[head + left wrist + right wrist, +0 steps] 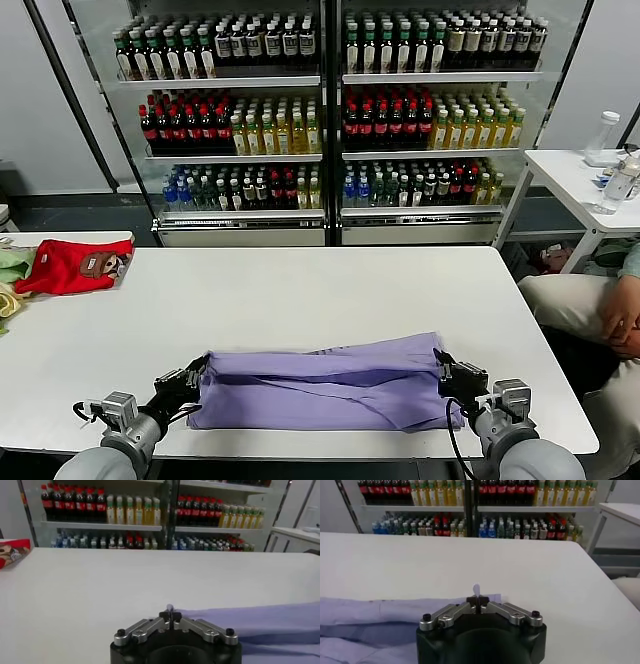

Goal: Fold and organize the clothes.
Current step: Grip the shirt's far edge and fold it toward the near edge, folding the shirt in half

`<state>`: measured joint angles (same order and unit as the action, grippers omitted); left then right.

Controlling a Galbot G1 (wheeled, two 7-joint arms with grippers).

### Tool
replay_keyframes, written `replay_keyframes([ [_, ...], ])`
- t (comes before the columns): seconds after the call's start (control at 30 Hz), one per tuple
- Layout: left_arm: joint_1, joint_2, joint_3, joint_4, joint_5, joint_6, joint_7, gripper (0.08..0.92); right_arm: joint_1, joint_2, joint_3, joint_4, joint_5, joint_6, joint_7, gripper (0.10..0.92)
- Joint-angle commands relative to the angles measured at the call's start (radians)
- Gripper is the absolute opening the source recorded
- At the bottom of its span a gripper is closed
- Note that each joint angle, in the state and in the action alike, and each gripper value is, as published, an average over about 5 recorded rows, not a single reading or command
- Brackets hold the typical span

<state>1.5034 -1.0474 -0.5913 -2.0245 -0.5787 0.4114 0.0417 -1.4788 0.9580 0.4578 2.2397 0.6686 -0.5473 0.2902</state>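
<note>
The clothes are one lavender T-shirt (325, 385), folded into a long band across the near part of the white table (300, 290). My left gripper (197, 368) is at its left end, shut on the top corner. In the left wrist view a small tip of cloth pokes out above the closed fingertips of the left gripper (170, 614), and the shirt (260, 622) stretches away to the side. My right gripper (443, 365) pinches the right end. The right wrist view shows the right gripper (477, 601) shut, with a bit of cloth in it and the shirt (370, 615) beside it.
A red garment (70, 265) with a brown patch and a pale green cloth (12, 262) lie at the far left of the table. Drink coolers (330, 120) stand behind. A person (590, 310) sits at the right, near a small white table (570, 175) with bottles.
</note>
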Motion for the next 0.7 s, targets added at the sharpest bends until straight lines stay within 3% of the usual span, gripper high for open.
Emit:
replay_keyframes([
  [0.03, 0.009, 0.008, -0.005, -0.012, 0.0, 0.02, 0.001, 0.085, -0.034, 0.001, 0.015, 0.024, -0.001, -0.001, 0.001, 0.116],
  [0.23, 0.022, 0.02, -0.011, -0.03, 0.074, 0.124, -0.01, 0.085, -0.059, 0.001, 0.011, 0.014, -0.02, -0.012, -0.006, 0.132],
  [0.33, 0.034, 0.019, -0.012, -0.039, 0.119, 0.14, -0.024, 0.116, -0.075, 0.005, 0.009, 0.017, -0.032, -0.011, -0.011, 0.198],
  [0.7, 0.071, -0.066, 0.011, -0.109, 0.129, 0.027, -0.175, 0.424, -0.109, 0.03, 0.04, 0.063, -0.074, 0.004, -0.02, 0.5],
])
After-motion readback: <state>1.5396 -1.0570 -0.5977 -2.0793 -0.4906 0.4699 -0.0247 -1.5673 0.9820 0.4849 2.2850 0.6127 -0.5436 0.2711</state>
